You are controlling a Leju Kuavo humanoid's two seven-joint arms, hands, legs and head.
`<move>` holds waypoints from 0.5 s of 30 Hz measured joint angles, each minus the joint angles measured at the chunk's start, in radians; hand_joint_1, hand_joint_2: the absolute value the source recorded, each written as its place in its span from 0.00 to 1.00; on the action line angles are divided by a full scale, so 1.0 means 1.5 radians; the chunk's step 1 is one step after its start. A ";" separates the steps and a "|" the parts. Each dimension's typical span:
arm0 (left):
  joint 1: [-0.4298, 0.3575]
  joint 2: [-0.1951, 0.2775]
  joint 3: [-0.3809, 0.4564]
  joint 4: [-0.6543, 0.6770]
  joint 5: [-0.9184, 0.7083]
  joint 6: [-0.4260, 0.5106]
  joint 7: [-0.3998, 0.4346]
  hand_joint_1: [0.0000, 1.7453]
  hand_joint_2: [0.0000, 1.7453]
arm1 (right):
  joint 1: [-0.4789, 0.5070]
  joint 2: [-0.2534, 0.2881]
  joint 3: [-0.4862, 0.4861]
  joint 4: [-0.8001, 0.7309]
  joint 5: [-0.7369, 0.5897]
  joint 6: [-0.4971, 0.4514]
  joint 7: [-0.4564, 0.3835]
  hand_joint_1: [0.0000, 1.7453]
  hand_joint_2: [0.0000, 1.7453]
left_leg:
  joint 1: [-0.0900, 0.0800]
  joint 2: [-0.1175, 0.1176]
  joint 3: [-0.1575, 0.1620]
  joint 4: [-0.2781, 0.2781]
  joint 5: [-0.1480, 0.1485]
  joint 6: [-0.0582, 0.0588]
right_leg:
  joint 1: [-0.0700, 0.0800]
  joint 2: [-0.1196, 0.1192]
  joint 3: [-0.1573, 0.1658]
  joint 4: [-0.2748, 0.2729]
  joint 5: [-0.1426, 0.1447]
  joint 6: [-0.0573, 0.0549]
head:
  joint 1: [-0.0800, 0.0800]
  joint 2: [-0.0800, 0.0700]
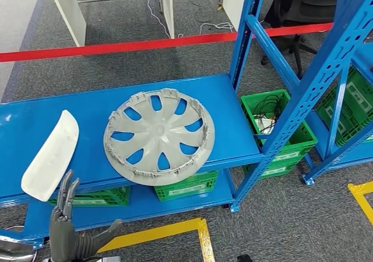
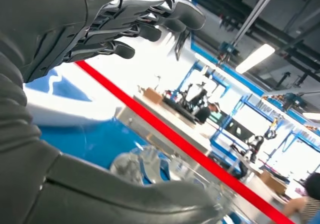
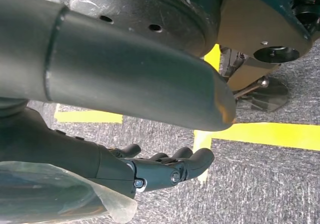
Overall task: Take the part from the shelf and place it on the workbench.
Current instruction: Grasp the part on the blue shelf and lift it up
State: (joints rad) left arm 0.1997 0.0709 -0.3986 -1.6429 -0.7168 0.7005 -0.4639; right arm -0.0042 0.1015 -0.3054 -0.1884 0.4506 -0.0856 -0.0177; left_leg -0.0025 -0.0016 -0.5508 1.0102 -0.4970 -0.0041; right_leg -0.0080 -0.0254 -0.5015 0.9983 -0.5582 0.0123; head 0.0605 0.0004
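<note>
Left hand [image 1: 66, 230]: raised low in front of the shelf, fingers spread and thumb out to its right, holding nothing; the left wrist view also shows the fingers [image 2: 151, 14] apart with air between them.

Panel [image 1: 50, 157]: white curved strip on the shelf [image 1: 26, 128], just ahead of the left hand's fingertips and a little to their left, its near end hanging over the shelf edge. It may be touching the fingertips; I cannot tell.

Hubcap [image 1: 159, 136]: grey wheel cover lying flat on the same shelf, ahead of the left hand and well to its right, its near rim past the shelf edge. Which of the two is the part, the task does not say; the hand is closer to the panel.

Crates [image 1: 187, 186]: green, on the lower shelf level under the hubcap, with more to the right by the uprights.

Right hand [image 3: 166, 166]: hanging over grey carpet and yellow floor tape [image 3: 264, 134], fingers loosely extended, holding nothing.

Step, as I judge it: reach not finished, nothing gripped yet.

Risk 1: a push forward could nudge the overhanging panel so it tips off the edge, since its near end has no support.

Risk 2: the panel is smooth and curved, so a shallow grip at its tip may let it swing or slip.

Risk 3: a sweep to the right could catch the hubcap's rim and slide it off.
</note>
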 joint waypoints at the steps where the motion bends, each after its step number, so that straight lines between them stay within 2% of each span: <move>1: 0.004 -0.006 0.012 -0.002 -0.022 0.000 0.001 0.00 1.00 | 0.000 0.000 -0.001 0.000 0.000 0.001 0.000 0.00 0.00 | 0.000 0.000 0.000 0.000 0.000 0.000 | 0.000 0.000 0.000 0.000 0.000 0.000 | 0.000 0.000; 5: 0.017 -0.032 0.071 -0.004 -0.110 0.000 0.014 0.00 1.00 | 0.000 0.000 -0.002 0.000 0.000 0.004 -0.002 0.00 0.00 | 0.000 0.000 0.000 0.000 0.000 0.000 | 0.000 0.000 0.000 0.000 0.000 0.000 | 0.000 0.000; 9: 0.022 -0.049 0.124 -0.002 -0.148 0.000 0.031 0.00 1.00 | 0.001 0.000 -0.002 0.000 0.000 0.005 -0.002 0.00 0.00 | 0.000 0.000 0.000 0.000 0.000 0.000 | 0.000 0.000 0.000 0.000 0.000 0.000 | 0.000 0.000; 13: 0.026 -0.059 0.153 -0.002 -0.159 0.000 0.039 0.00 1.00 | 0.001 0.000 -0.002 0.000 0.000 0.005 -0.002 0.00 0.00 | 0.000 0.000 0.000 0.000 0.000 0.000 | 0.000 0.000 0.000 0.000 0.000 0.000 | 0.000 0.000; 15: 0.026 -0.063 0.166 -0.002 -0.190 0.000 0.060 0.00 1.00 | 0.001 0.000 -0.002 0.000 0.000 0.005 -0.002 0.00 0.00 | 0.000 0.000 0.000 0.000 0.000 0.000 | 0.000 0.000 0.000 0.000 0.000 0.000 | 0.000 0.000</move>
State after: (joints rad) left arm 0.2393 -0.0232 -0.1497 -1.6454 -1.0017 0.7004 -0.3734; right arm -0.0029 0.1015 -0.3091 -0.1884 0.4513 -0.0783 -0.0202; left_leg -0.0025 -0.0016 -0.5509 1.0101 -0.4971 -0.0041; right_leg -0.0079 -0.0254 -0.5018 0.9983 -0.5583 0.0123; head 0.0606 0.0004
